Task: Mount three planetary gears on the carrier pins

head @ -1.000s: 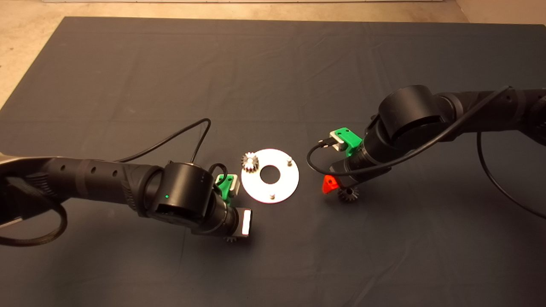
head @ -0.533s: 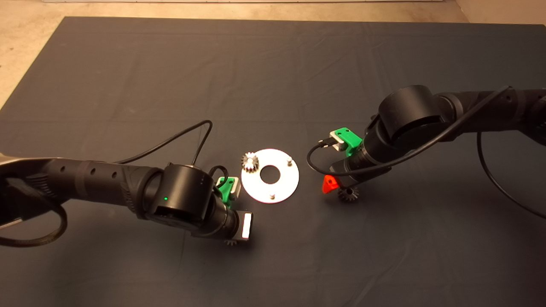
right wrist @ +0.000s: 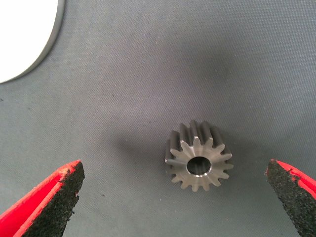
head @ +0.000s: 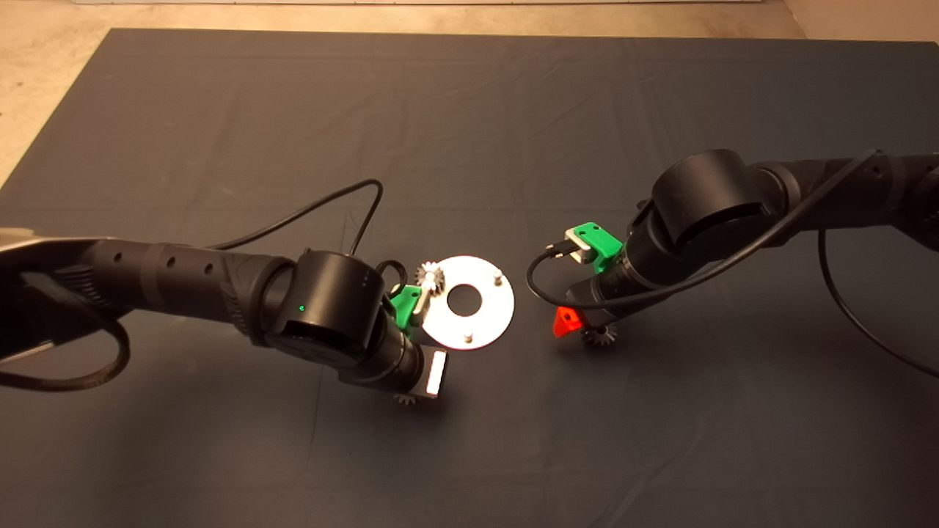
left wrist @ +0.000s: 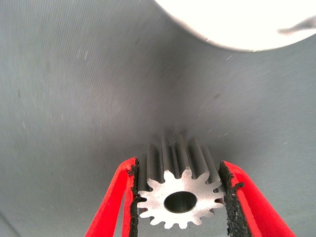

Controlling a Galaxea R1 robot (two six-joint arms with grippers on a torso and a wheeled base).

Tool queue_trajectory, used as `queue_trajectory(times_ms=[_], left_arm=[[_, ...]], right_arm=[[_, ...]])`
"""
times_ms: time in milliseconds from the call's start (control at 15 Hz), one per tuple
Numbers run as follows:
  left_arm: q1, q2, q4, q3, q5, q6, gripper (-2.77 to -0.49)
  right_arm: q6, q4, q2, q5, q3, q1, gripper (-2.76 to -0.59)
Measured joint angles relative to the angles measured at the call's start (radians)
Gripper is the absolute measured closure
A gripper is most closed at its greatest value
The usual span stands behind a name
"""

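One gear (head: pixel 430 279) sits on a pin at the plate's (head: pixel 487 317) left rim, so one of three looks done. Two pins (head: pixel 498 277) stand bare, one toward the tabletop's far edge and one (head: pixel 467 337) toward the near edge.

The left gripper (left wrist: pixel 180 197) is near the plate's near-left side, its jaws pinching a second gear (left wrist: pixel 180 197) by the teeth; whether it is off the mat cannot be told.

The right gripper (right wrist: pixel 175 197) hovers just right of the plate, jaws spread wide around the third gear (right wrist: pixel 198 155), which lies flat on the mat (head: pixel 469 132), untouched.

Left, as I judge: seat both remaining gears on the bare pins.
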Motion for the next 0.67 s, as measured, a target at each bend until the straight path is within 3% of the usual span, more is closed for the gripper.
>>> queue_trajectory(times_ms=[667], left_arm=[[-0.084,0.086,-0.082,-0.11,-0.002,0.129,-0.9]], right_arm=[[0.0,0.0,-0.04,0.0,0.028,0.0,-2.75]])
